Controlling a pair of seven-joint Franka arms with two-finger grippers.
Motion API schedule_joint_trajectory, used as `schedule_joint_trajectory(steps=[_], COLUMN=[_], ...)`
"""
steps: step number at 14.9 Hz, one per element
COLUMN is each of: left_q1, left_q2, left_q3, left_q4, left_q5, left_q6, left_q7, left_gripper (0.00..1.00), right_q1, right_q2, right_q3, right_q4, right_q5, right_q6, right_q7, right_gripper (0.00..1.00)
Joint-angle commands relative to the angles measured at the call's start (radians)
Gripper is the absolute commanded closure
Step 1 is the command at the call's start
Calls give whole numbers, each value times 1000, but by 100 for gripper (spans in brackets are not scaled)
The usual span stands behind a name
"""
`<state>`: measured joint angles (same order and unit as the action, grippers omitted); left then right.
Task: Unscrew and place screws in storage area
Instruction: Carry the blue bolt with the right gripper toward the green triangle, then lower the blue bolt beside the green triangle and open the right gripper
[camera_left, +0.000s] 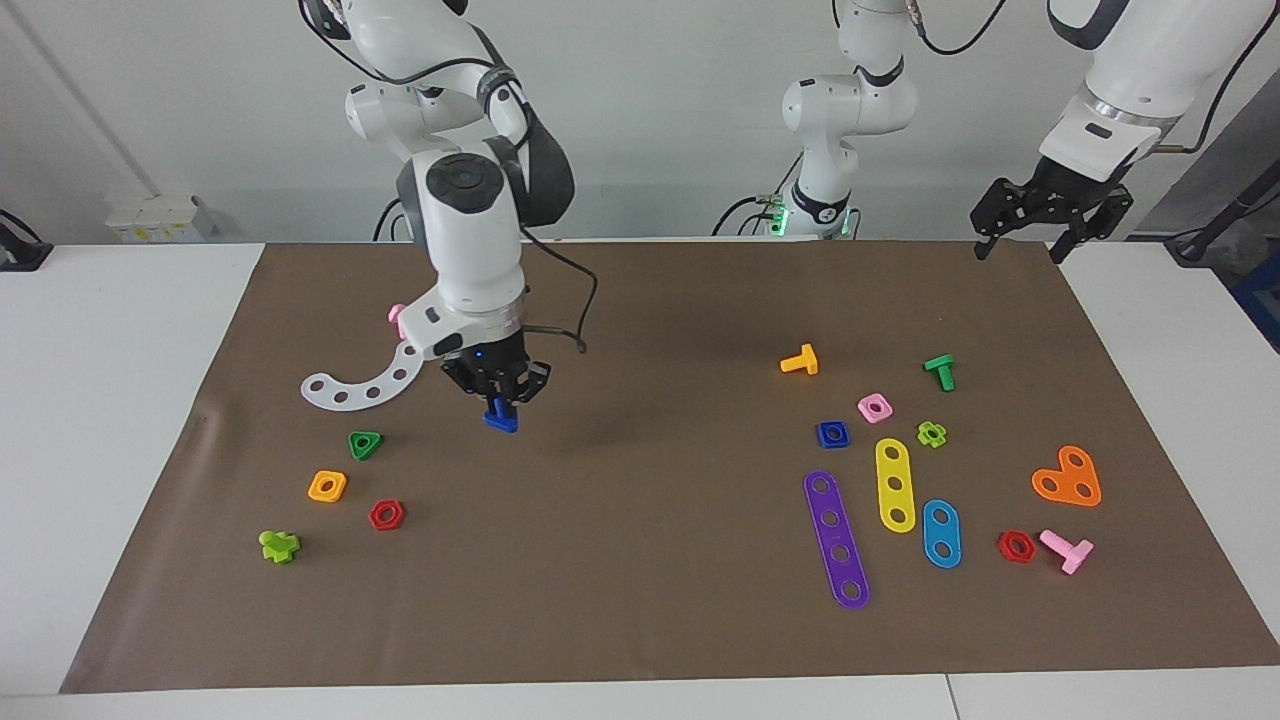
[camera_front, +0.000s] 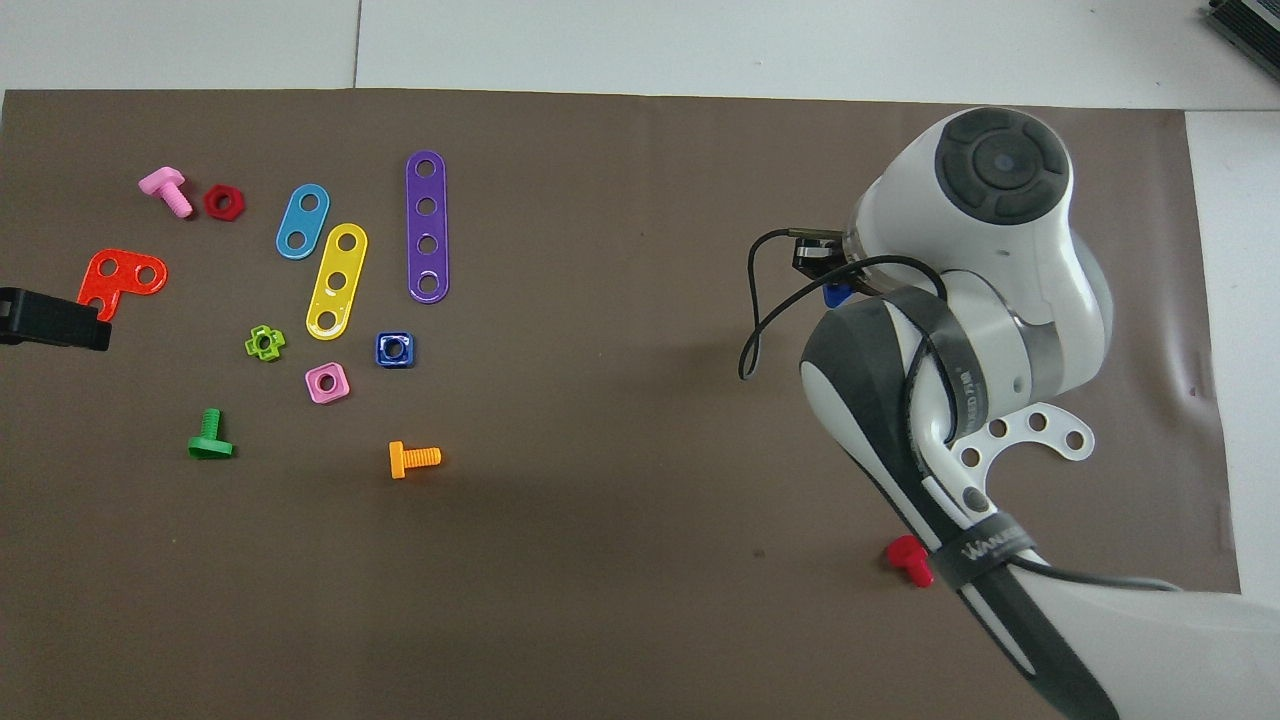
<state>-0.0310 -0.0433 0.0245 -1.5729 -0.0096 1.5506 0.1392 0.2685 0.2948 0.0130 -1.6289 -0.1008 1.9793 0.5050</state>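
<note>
The right gripper (camera_left: 501, 392) hangs above the brown mat (camera_left: 640, 620) with its fingers closed on the small dark-blue plastic toy bolt (camera_left: 501, 418), which juts below the fingertips and is clear of the mat as far as the facing view shows. In the overhead view only a sliver of that bolt (camera_front: 838, 293) peeps out from under the wrist.

To do this step well, I judge the arm should carry the bolt toward eight o'clock in the facing view and lower it onto bare mat before letting go, rather than dropping it, since a stubby bolt will likely roll. The storage area (camera_left: 345, 440) lies that way: the white curved five-hole plastic strip (camera_left: 358, 388) at nine o'clock of the gripper, then the green triangular nut (camera_left: 365, 444), the orange square nut (camera_left: 327, 486) and the red hexagonal nut (camera_left: 386, 514) at about eight o'clock. The open mat between the triangle and the bolt looks the safest landing spot, well clear of the strip.

The left gripper (camera_left: 1025, 240) waits aloft over the mat's edge at the left arm's end, its fingers spread and holding nothing.
</note>
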Motion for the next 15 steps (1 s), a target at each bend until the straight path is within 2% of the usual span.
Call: schedule_joint_trajectory(steps=[1, 4, 8, 11, 15], left_q1=[17, 17, 17, 17, 17], left_q2=[-7, -6, -7, -7, -7], left_q3=[-8, -8, -8, -8, -8], left_q4=[-6, -6, -6, -6, -6], left_q5=[-9, -9, -9, -9, -9], left_q6=[-14, -14, -14, -14, -14], left_q7=[8, 8, 8, 8, 8], left_gripper=[0, 0, 0, 0, 0], right_q1=[-72, -155, -178, -184, -204], right_q2=[-71, -111, -109, -112, -108], right_q3=[15, 15, 15, 15, 15], right_q4=[-196, -392, -462, -526, -542], right_q5=[20, 21, 21, 23, 23], right_q6=[148, 361, 411, 492, 513], right_q7=[-121, -245, -260, -275, -281], right_gripper=[100, 100, 100, 100, 100])
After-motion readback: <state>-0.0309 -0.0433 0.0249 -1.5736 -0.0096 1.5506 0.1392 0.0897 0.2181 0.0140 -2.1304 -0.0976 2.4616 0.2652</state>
